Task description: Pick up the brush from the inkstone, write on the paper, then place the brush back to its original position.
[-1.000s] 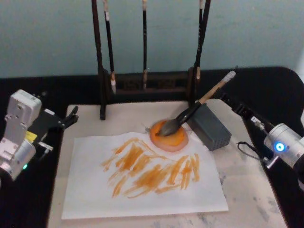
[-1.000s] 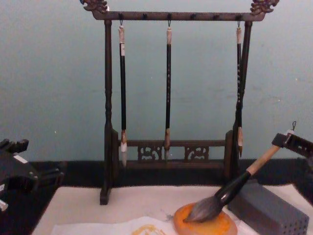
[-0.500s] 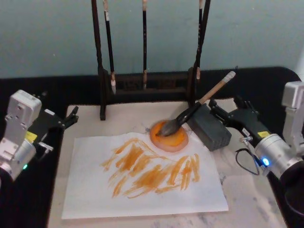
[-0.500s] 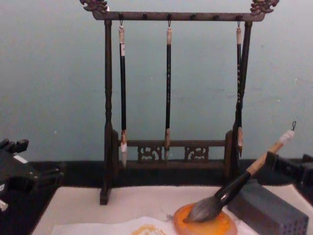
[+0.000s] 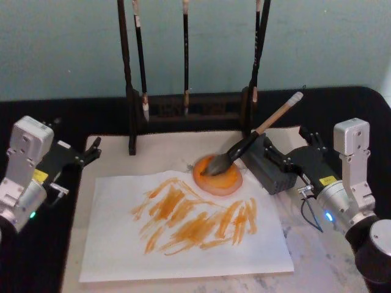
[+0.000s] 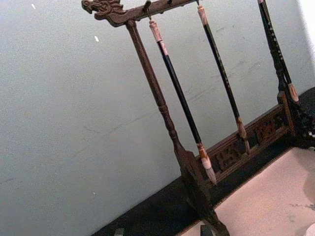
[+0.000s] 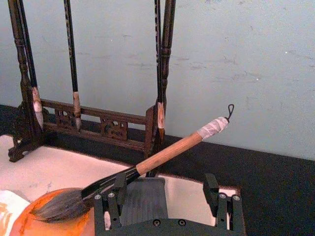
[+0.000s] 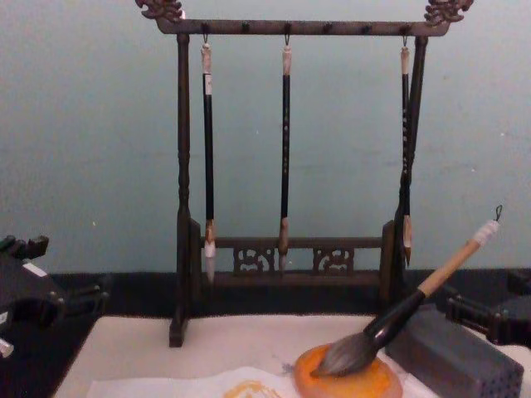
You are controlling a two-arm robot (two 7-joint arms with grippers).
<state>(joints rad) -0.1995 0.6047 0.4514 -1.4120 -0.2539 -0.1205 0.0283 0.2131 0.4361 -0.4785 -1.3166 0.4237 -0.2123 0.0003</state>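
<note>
Orange strokes cover the paper [image 5: 183,223] and the brush [image 5: 250,140] sits on the inkstone [image 5: 218,177], so back your released right claw [image 5: 278,160] straight out; left claw [image 5: 91,149] parked, open and empty.

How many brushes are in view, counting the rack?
4. Three thin brushes hang on the rack: left, middle, right. The brush leans on the grey block, tuft on the inkstone.

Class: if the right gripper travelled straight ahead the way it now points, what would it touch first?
Probably the grey block directly before the open right gripper; the brush handle leaning on it crosses just above, though depth is uncertain.
</note>
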